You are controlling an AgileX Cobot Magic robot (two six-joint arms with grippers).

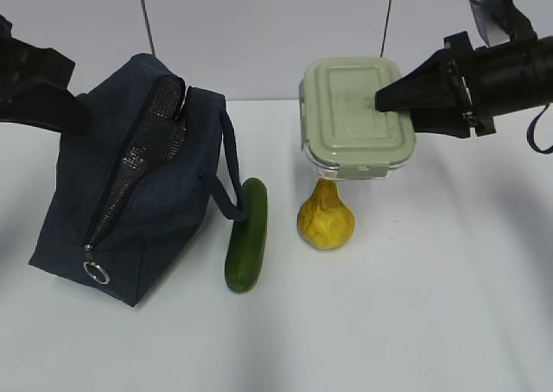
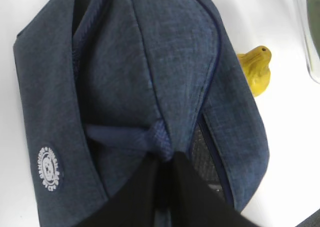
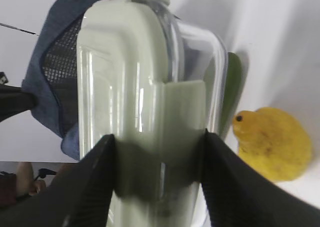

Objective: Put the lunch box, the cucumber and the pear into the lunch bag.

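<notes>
The navy lunch bag (image 1: pixel 138 185) stands on the left with its top zipper open and its mesh lining showing. My left gripper (image 1: pixel 78 116) (image 2: pixel 167 159) is shut on a fabric handle loop (image 2: pixel 150 137) at the bag's far side. My right gripper (image 1: pixel 389 98) (image 3: pixel 157 137) holds the sage-lidded lunch box (image 1: pixel 357 116) (image 3: pixel 130 62) in the air, tilted on edge, above the yellow pear (image 1: pixel 326 219) (image 3: pixel 272 142). The dark green cucumber (image 1: pixel 247 235) lies on the table between the bag and the pear, beside the bag's near handle.
The white table (image 1: pixel 415 323) reaches to a pale wall at the back. The bag's silver ring pull (image 1: pixel 96 273) hangs at its near lower corner. In the left wrist view, the pear (image 2: pixel 257 69) peeks past the bag (image 2: pixel 150 62).
</notes>
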